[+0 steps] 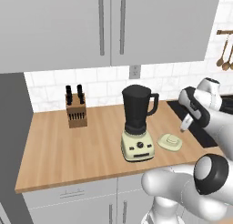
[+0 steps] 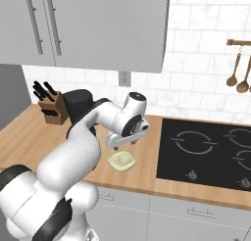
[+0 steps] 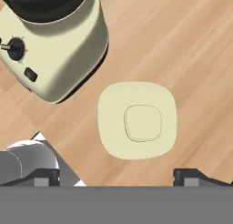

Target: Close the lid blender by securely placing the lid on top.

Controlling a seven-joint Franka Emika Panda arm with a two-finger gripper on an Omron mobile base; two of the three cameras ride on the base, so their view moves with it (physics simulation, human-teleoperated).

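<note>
The lid lies flat on the wooden counter straight below the gripper, a pale cream-green rounded disc with a raised centre knob, no long axis to line up with. The jaws stand wide apart and empty, though only their tips show. Off to one side, just beside the lid, stands the uncapped blender.

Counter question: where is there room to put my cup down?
The widest bare wood lies between the knife block and the blender, and along the counter's front edge there. It is crowded to the blender's right, where the lid lies under the gripper, close to the black cooktop.
</note>
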